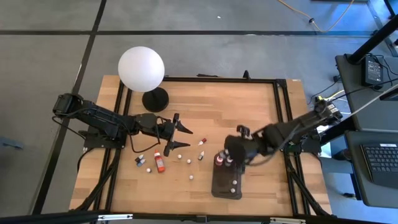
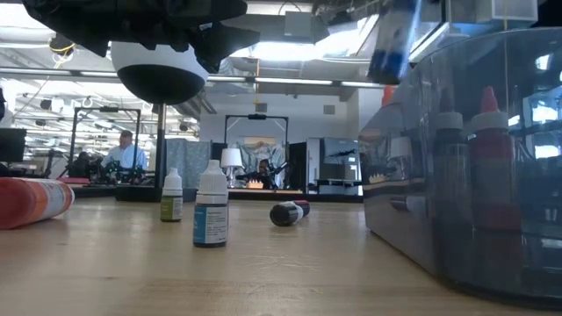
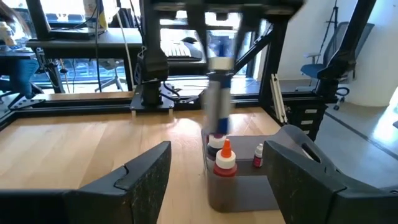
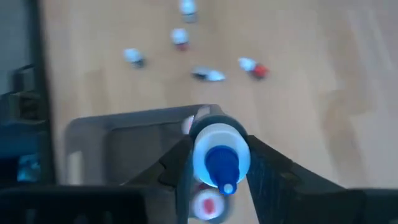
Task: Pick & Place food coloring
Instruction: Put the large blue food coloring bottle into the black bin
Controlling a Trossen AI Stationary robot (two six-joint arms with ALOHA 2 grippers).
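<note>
The right pincer (image 4: 217,163) is gripping a blue-capped bottle (image 4: 219,160) of food coloring, its two fingers pressing in on either side of the white body with the cap pointing up at the wrist camera. It is hanging over the far end of the dark grey tray (image 1: 227,180), which is sitting on the worktop (image 1: 249,106) toward the near edge, right of the middle. From across the worktop, the held bottle (image 3: 217,102) is showing above two bottles already standing in the tray, an orange-capped one (image 3: 224,158) in front.

Doing this well, I'd say, is about coming straight down. The bottle looks upright, so the pincer should be holding that line, lowering into a free spot beside the standing bottles without brushing their caps, and letting go only once the base is resting on the tray floor. Letting go high risks a topple that knocks the neighbours over.

The left pincer (image 1: 181,138) is waiting near the middle of the worktop with its fingers wide apart, holding nothing. Loose bottles are scattered between the left pincer and the tray: a red one lying down (image 1: 159,163) toward the near edge, a few small ones (image 1: 141,161) beside it, more (image 1: 201,155) closer to the tray. The white globe lamp (image 1: 142,68) is standing at the far left corner.
</note>
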